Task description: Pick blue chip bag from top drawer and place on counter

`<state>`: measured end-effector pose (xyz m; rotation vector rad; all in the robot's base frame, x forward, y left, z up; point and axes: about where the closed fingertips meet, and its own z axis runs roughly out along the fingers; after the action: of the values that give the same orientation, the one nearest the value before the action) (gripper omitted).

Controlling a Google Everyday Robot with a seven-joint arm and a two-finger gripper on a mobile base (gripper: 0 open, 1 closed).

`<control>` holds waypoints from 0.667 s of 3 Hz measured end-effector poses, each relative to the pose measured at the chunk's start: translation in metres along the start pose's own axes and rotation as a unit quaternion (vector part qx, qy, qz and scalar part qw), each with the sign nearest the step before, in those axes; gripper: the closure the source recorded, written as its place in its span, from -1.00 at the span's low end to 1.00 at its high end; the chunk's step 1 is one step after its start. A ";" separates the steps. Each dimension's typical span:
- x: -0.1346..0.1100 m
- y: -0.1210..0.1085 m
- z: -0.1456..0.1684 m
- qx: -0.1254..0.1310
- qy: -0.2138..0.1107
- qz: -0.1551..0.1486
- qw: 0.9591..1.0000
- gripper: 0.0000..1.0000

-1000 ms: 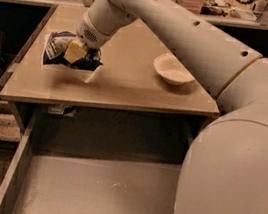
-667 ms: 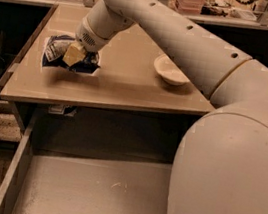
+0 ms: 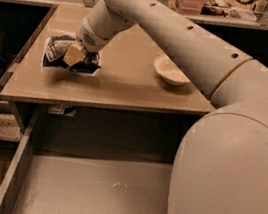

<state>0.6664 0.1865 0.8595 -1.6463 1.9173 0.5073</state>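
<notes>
The blue chip bag [image 3: 56, 51] lies at the left side of the beige counter [image 3: 127, 85], dark blue with a white label panel. My gripper [image 3: 74, 54] reaches down from the arm onto the middle of the bag and is opening on it, with the bag resting on or just above the countertop. The top drawer [image 3: 95, 189] stands pulled open below the counter's front edge, and its grey bottom holds nothing.
A white bowl [image 3: 171, 70] sits on the right part of the counter. My large white arm [image 3: 229, 144] fills the right side of the view. A cluttered shelf [image 3: 216, 3] runs along the back. The drawer's left wall [image 3: 12, 171] is thick.
The bag and gripper have stayed almost in place on the counter's left side. My arm's bulk on the right has shifted a little leftward in the view.
</notes>
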 end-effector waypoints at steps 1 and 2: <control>0.000 0.000 0.000 0.000 0.000 0.000 1.000 -0.29; 0.000 0.000 0.000 0.000 0.000 0.000 1.000 -0.75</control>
<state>0.6664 0.1865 0.8594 -1.6465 1.9174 0.5074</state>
